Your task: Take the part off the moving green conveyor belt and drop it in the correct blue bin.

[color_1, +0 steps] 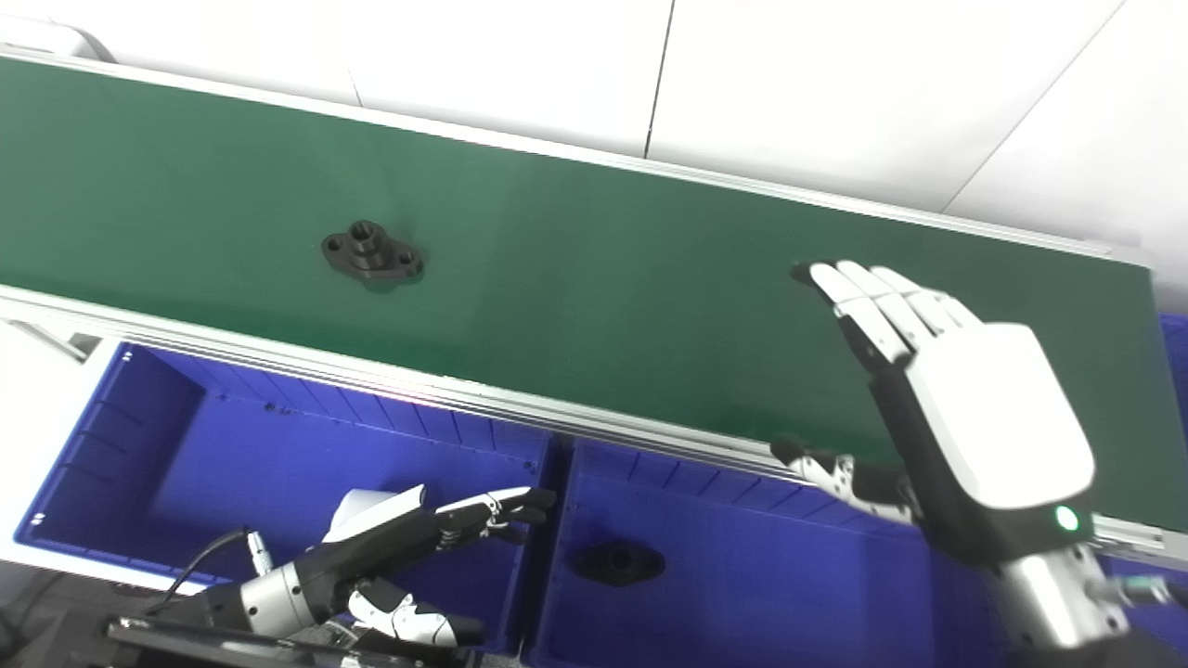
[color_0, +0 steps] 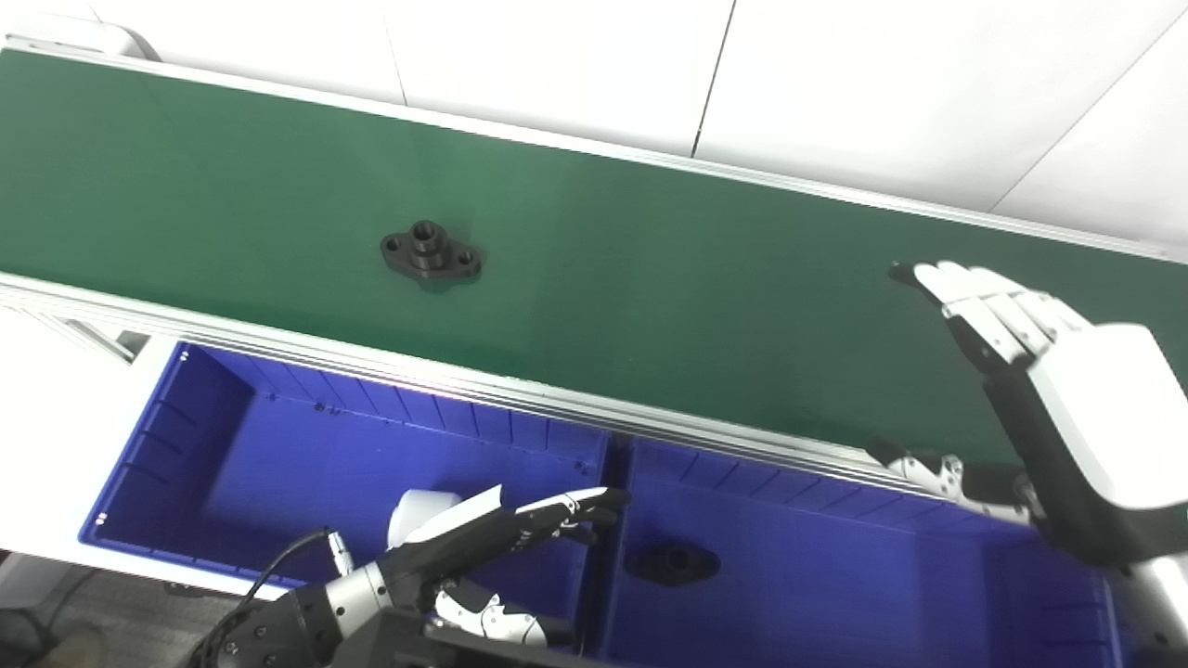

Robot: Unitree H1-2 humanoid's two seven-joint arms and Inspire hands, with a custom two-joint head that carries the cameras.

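Right robot hand (color_1: 965, 408) held open and empty over green belt (color_0: 650, 278); black part (color_0: 431, 254) should be awaited, then closed on across its flange; left robot hand (color_0: 483, 538) idle, open.

No readable text, labels, numbers or signs anywhere

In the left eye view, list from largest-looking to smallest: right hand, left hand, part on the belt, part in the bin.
1. right hand
2. left hand
3. part on the belt and part in the bin: look alike, unranked.
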